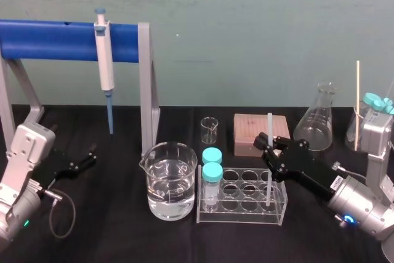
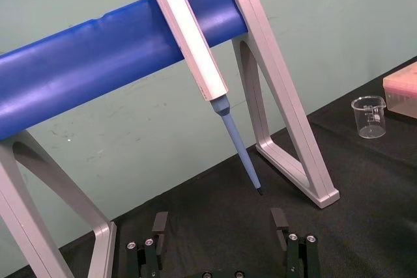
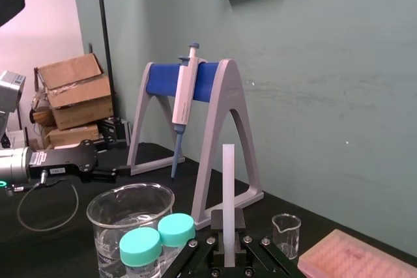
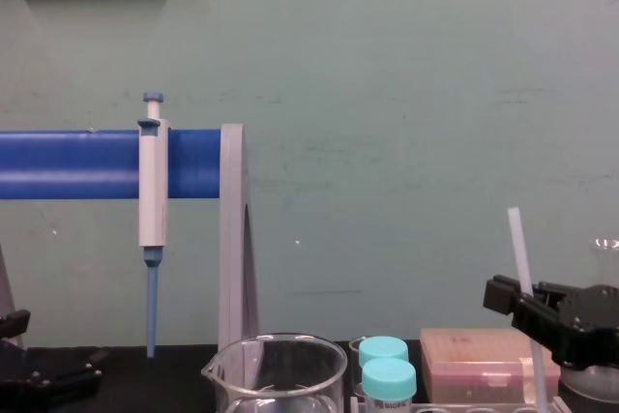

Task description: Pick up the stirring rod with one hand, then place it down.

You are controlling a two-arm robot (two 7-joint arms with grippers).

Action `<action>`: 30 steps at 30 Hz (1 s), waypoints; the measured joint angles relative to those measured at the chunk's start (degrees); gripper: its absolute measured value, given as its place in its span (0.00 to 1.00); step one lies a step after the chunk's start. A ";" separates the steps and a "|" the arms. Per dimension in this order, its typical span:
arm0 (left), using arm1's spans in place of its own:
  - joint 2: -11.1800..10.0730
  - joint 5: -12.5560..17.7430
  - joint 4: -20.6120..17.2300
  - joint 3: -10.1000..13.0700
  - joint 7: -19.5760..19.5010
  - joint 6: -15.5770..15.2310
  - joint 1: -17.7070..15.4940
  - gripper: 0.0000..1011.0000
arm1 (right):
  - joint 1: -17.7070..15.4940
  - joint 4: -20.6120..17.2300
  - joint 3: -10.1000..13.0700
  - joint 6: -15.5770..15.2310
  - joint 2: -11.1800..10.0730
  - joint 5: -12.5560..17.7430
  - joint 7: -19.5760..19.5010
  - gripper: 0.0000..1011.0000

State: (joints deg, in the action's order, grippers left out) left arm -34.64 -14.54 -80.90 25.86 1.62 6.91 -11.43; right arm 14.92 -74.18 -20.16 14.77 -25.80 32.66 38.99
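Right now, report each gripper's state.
Left gripper: open, holding nothing.
Right gripper: shut on the stirring rod, upright at the tube rack.

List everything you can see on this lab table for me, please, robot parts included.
stirring rod: one, translucent white, upright, lower end in the rack
rack: one, clear, centre front
capped tubes: two, teal caps, rack's left end
large beaker: one, clear, holds water, left of the rack
small beaker: one, clear, behind the rack
pink box: one, pinkish, behind the rack
flask: one, clear, conical, back right
pipette: one, white with blue tip, hanging on the stand
stand: one, blue bar on grey legs, back left
right pincer: one, black, shut on the stirring rod above the rack
left pincer: one, black, open, front left by the stand
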 joint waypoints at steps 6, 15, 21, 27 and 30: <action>0.00 0.00 0.00 0.00 0.00 0.00 0.00 0.99 | 0.00 0.71 -0.21 0.00 0.26 0.08 0.33 0.07; 0.00 0.00 0.00 0.00 0.00 0.00 0.00 0.99 | -0.01 1.24 -0.70 0.65 0.27 -0.99 0.71 0.07; 0.00 0.00 0.00 0.00 0.00 0.00 0.00 0.99 | 0.16 1.70 -1.08 1.32 0.25 -1.90 1.02 0.07; 0.00 0.00 0.00 0.00 0.00 0.00 0.00 0.99 | 0.26 2.01 -1.24 1.72 0.18 -2.87 1.01 0.07; 0.00 0.00 0.00 0.00 0.00 0.00 0.00 0.99 | 0.26 2.01 -1.25 1.75 0.17 -2.96 0.99 0.07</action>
State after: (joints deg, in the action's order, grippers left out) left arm -34.65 -14.55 -80.90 25.86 1.62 6.91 -11.43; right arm 15.18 -72.17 -21.41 16.51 -25.63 29.71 39.98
